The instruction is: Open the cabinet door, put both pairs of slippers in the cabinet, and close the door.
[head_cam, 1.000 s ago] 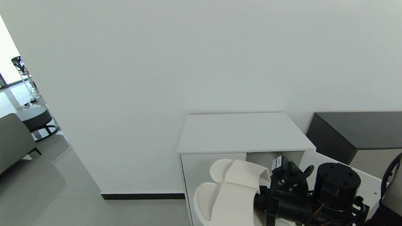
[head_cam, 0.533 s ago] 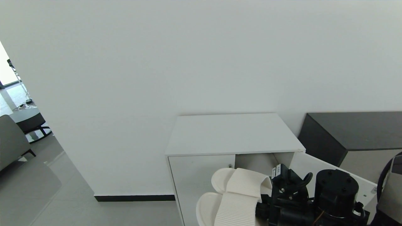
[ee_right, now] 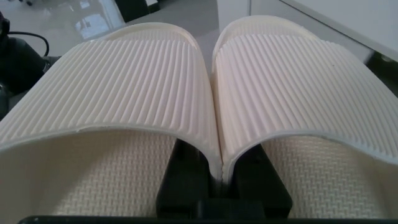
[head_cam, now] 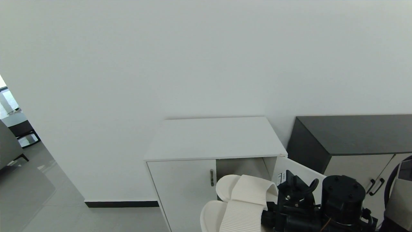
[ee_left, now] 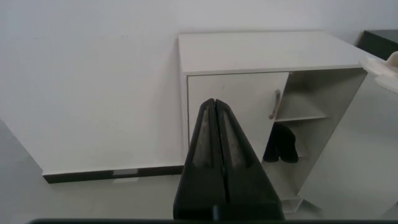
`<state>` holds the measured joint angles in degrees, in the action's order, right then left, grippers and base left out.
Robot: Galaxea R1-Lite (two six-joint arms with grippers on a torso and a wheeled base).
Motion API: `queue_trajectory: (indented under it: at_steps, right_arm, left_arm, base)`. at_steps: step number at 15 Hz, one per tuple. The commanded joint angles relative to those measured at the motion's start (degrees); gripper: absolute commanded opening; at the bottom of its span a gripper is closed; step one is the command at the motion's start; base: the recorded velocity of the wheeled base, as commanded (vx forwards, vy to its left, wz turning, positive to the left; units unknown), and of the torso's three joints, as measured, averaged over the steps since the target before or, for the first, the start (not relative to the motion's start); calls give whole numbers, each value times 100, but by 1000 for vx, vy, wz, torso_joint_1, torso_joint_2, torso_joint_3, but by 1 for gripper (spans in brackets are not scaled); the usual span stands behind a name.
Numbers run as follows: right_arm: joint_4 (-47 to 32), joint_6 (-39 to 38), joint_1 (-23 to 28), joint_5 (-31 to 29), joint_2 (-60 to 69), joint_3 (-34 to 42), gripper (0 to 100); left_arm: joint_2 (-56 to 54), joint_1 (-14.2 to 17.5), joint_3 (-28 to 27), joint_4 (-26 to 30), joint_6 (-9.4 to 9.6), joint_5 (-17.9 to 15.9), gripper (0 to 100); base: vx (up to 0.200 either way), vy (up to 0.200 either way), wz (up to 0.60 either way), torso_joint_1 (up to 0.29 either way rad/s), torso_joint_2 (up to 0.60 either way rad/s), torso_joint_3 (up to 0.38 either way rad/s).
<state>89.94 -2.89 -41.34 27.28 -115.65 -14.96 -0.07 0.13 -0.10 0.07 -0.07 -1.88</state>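
Note:
A pair of cream ribbed slippers [head_cam: 244, 199] hangs in front of the white cabinet [head_cam: 212, 138], with my right gripper [head_cam: 268, 209] shut on them. The right wrist view shows the two slippers [ee_right: 217, 87] side by side, their inner strap edges pinched between the gripper [ee_right: 219, 177] fingers. The cabinet's right door [head_cam: 299, 169] stands swung open; the left door [head_cam: 183, 190] is closed. A dark pair of footwear [ee_left: 283, 144] stands inside, under the shelf [ee_left: 301, 117]. My left gripper [ee_left: 216, 109] is shut and empty, well back from the cabinet [ee_left: 249, 53].
A dark sideboard [head_cam: 351, 135] stands against the wall just right of the cabinet, close behind the open door. Open grey floor [head_cam: 64, 216] lies to the left, with a grey sofa edge [head_cam: 8, 148] at the far left.
The whole head picture has slid left, so the camera has moved right; the closed door's handle has come into view. The slippers stay held in my right gripper.

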Motion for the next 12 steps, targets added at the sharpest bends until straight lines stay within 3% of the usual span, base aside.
queue_trajectory:
  at_steps: [1, 3, 12]
  right_arm:
    - [6, -1, 3, 14, -19, 46, 0]
    - [6, 8, 3, 14, -45, 54, 0]
    - [6, -1, 3, 14, -142, 81, 0]
  left_arm:
    - [7, 4, 1, 1, -1, 3, 0]
    - [7, 4, 1, 1, -1, 3, 0]
    - [7, 4, 1, 1, -10, 3, 0]
  base:
    - [0, -200, 0, 7, -2, 7]
    - [0, -200, 0, 2, 0, 0]
    - [0, 0, 0, -14, 33, 16]
